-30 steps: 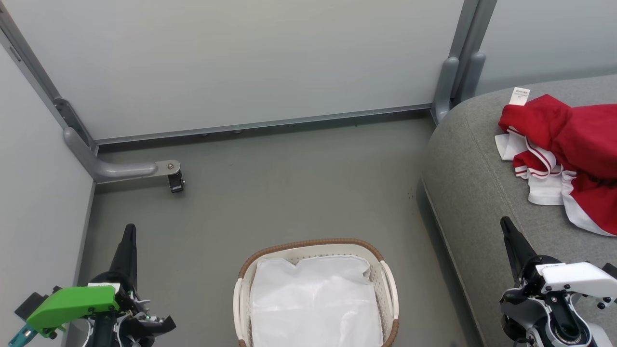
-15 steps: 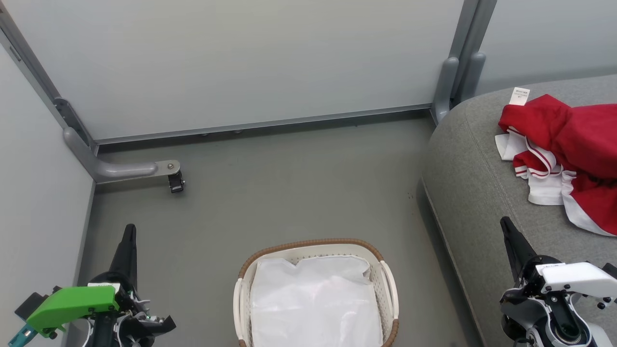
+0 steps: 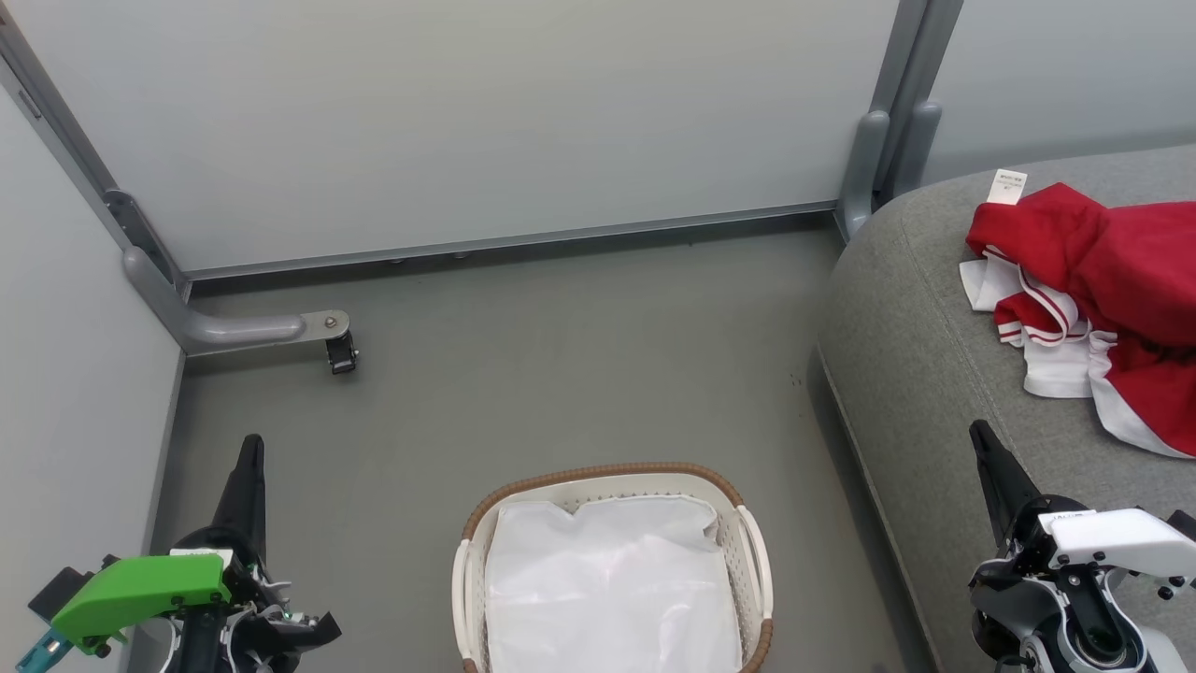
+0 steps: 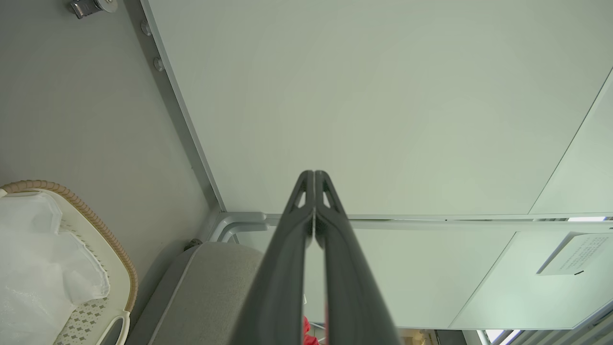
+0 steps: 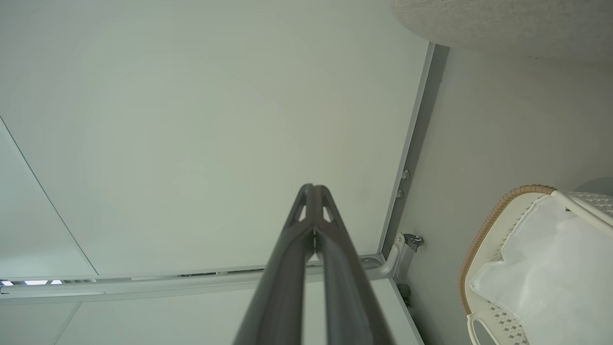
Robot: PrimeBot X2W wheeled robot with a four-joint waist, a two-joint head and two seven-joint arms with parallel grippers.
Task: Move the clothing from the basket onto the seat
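The red clothing (image 3: 1112, 271) with white trim and striped bands lies bunched on the grey seat (image 3: 925, 374) at the right of the head view, a small white label at its top. The white basket (image 3: 617, 477) with its brown rim stands on the floor at bottom centre, holding just its white liner (image 3: 607, 589). My left gripper (image 3: 250, 447) is shut and empty at the lower left, left of the basket. My right gripper (image 3: 979, 432) is shut and empty at the lower right, over the seat's front edge. The wrist views show the left gripper (image 4: 314, 173) and the right gripper (image 5: 311, 187) pressed closed.
Pale partition panels wall in the grey floor (image 3: 561, 374) at the back and left. A grey metal foot with a small caster (image 3: 338, 353) juts onto the floor at the left. A grey post (image 3: 874, 168) stands beside the seat's far corner.
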